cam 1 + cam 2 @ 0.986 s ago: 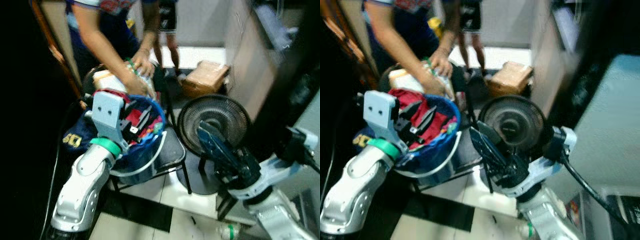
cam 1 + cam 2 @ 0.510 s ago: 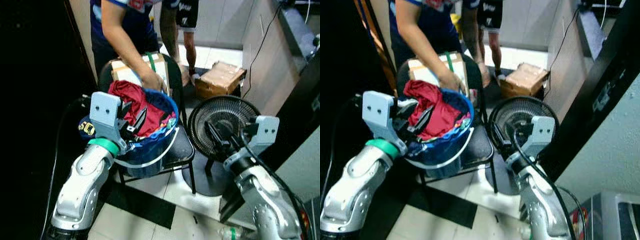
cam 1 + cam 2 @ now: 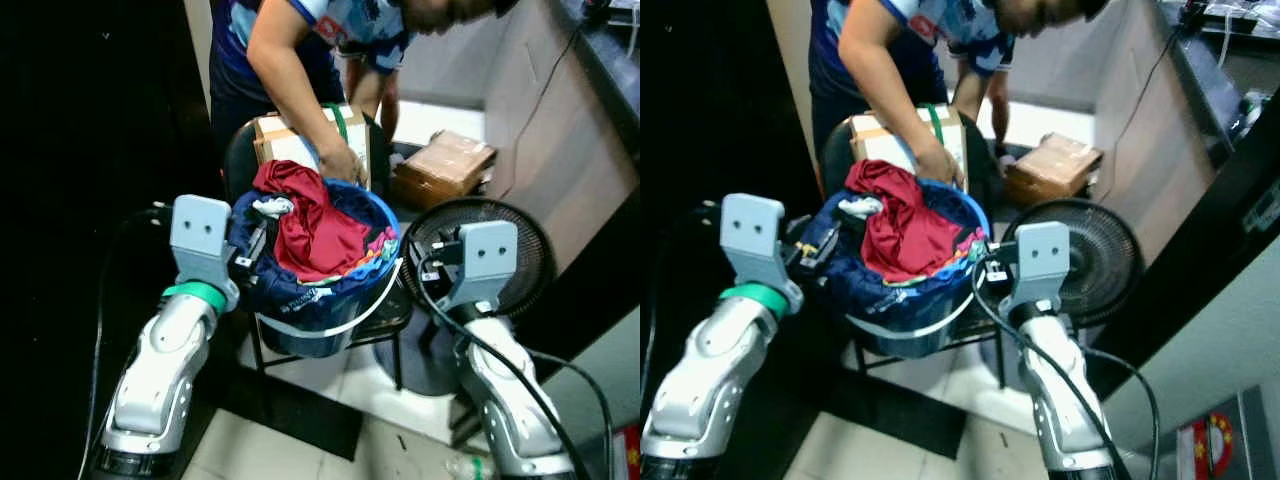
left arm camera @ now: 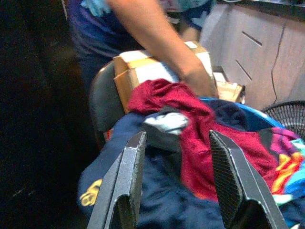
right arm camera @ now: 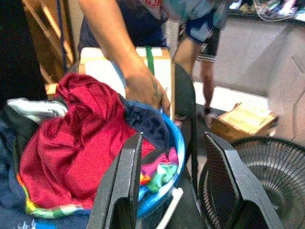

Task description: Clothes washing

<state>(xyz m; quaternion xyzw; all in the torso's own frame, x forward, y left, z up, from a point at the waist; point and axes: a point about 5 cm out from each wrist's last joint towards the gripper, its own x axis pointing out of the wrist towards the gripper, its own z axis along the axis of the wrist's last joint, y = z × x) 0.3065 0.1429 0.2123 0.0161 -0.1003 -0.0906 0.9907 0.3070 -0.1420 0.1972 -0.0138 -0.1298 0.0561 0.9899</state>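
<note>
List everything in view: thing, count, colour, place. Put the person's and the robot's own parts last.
Bucket: one, blue, on the chair, between both grippers.
Red garment: one, on top of the pile in the bucket.
Navy garment: one, draped over the bucket's near rim.
Chair: one, black, under the bucket.
White box: one, behind the bucket.
Brown carton: one, on the floor beyond.
Fan: one, black, right of the chair.
Person's hand: one, on the bucket's far rim.
Left gripper: fingers open, at the bucket's left side.
Right gripper: fingers open, at its right side.
</note>
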